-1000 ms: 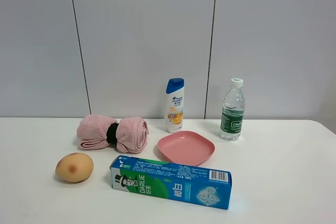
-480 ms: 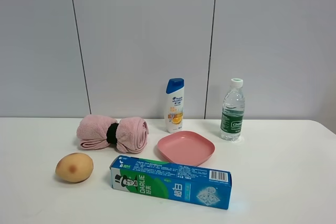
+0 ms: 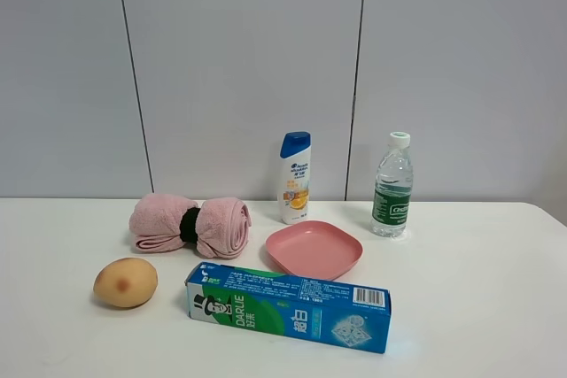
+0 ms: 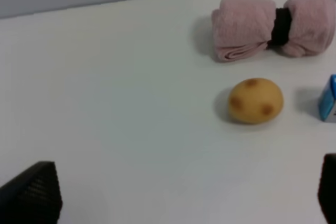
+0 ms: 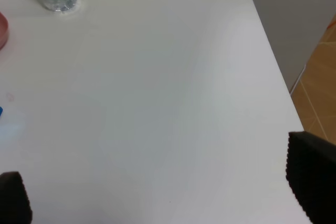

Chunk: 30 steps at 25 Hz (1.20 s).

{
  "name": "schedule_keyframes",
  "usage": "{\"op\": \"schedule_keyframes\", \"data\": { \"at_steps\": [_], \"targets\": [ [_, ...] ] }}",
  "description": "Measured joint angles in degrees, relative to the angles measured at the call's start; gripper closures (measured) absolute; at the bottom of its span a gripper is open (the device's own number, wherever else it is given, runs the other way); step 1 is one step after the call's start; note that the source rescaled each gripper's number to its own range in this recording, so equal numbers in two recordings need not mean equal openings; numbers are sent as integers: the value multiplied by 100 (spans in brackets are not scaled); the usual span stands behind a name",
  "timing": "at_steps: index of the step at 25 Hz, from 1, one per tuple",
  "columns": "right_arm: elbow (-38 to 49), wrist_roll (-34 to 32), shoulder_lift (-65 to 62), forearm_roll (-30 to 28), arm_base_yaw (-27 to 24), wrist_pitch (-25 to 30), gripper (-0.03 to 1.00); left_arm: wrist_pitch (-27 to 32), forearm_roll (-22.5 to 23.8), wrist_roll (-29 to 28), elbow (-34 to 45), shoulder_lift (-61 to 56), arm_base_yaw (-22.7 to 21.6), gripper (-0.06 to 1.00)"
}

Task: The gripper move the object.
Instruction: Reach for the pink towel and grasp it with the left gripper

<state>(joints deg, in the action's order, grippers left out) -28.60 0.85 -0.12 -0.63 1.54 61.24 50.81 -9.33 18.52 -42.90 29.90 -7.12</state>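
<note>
While your left gripper (image 4: 178, 195) and right gripper (image 5: 163, 198) are hanging spread and empty, the tan spotted potato (image 4: 255, 100), your likely target, is lying near the blue-green toothpaste box (image 3: 288, 306), risking rolling if you are closing off-centre.

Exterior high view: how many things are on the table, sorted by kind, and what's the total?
Bottles: 2 (shampoo bottle, water bottle)
Towels: 1 (rolled pink towel)
Plates: 1 (pink plate)
Potatoes: 1 (potato)
Boxes: 1 (Darlie toothpaste box)
Total: 6
</note>
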Motion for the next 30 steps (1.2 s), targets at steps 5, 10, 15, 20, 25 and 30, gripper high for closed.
{"op": "schedule_keyframes", "data": {
  "at_steps": [5, 10, 15, 20, 25, 30],
  "targets": [
    [0, 0, 0, 0, 0, 0, -3, -581, -311, 1139, -195, 886, 0, -6],
    [0, 0, 0, 0, 0, 0, -3, -1201, -730, 2413, -203, 1527, 65, -4],
    [0, 0, 0, 0, 0, 0, -3, -1677, -771, 3465, -203, 1924, 593, -3],
    [0, 0, 0, 0, 0, 0, -3, -2248, -727, 4133, -203, 2302, 1491, -3],
    [0, 0, 0, 0, 0, 0, -3, -2669, -703, 4208, -203, 2786, 2450, -3],
    [0, 0, 0, 0, 0, 0, -3, -2775, -111, 4213, -203, 3375, 3242, -3]
  ]
}}
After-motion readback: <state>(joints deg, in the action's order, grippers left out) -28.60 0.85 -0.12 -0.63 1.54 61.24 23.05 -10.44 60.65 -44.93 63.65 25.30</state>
